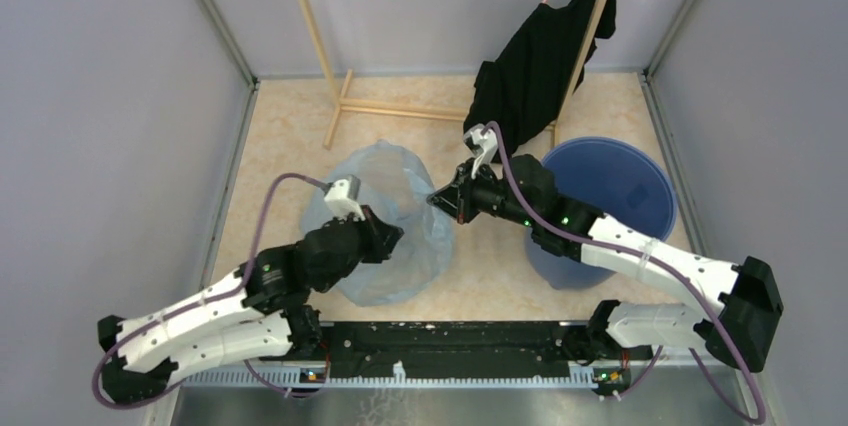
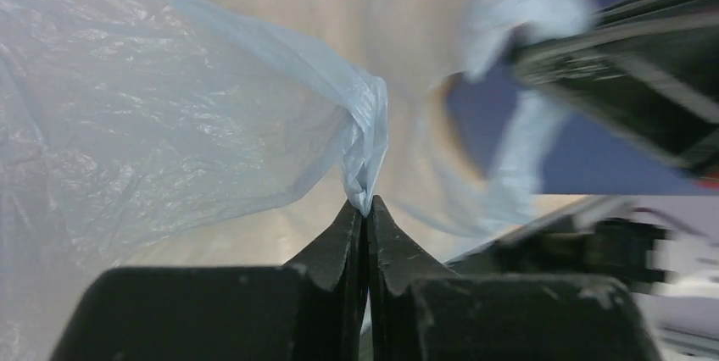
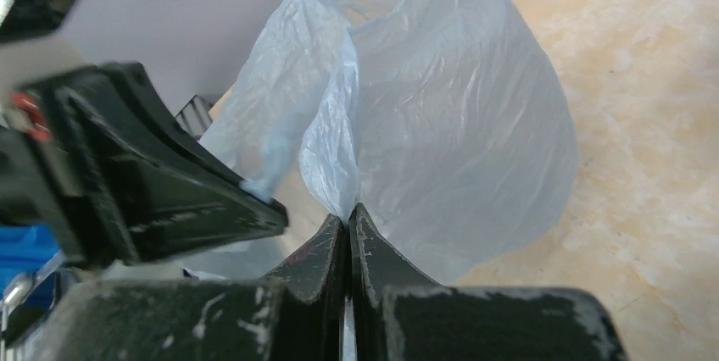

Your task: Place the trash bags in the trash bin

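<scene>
Trash bag point(image 1: 392, 176): pale-blue film, standing left of the trash bin point(image 1: 612, 184). Left gripper point(image 2: 366, 205): clamped tight on bag film. Right gripper point(image 3: 349, 212): clamped tight on the bag's right edge.

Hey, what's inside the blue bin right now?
Only bare blue interior shows inside the trash bin. The trash bag is outside, left of it, pinched by the left gripper and right gripper. The right arm hides the bin's near-left part.
</scene>
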Tool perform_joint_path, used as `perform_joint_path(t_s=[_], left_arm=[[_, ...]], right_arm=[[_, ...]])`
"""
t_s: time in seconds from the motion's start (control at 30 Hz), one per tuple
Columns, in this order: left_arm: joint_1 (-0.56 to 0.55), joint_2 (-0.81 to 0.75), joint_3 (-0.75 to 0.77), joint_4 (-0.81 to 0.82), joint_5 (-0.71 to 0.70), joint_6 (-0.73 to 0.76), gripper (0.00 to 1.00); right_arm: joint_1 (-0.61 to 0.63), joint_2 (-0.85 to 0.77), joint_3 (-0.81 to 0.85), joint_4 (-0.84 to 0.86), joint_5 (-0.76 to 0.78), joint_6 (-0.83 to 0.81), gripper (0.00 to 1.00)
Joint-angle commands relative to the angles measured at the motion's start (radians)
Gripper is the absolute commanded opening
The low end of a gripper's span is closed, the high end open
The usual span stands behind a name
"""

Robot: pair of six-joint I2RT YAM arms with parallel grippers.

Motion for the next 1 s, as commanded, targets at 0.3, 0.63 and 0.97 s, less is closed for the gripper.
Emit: perform_joint_path(t_s=[0.3, 0.63, 0.97], left_arm=[[0.0, -0.158, -0.084, 0.393, 0.021, -0.057, 0.21], [0.0, -0.056, 0.015, 0.264, -0.04, -0.146, 0.72], [-0.001, 0.039, 0.089, 0.152, -0.09, -0.257, 0.79]], right_arm=[[0.047, 0.122, 0.07, 0.108, -0.2, -0.026, 0.0], [0.068, 0.106, 0.047, 0.134, -0.213, -0.038, 0.0], [0.069, 0.068, 0.006, 0.174, -0.216, -0.047, 0.0]])
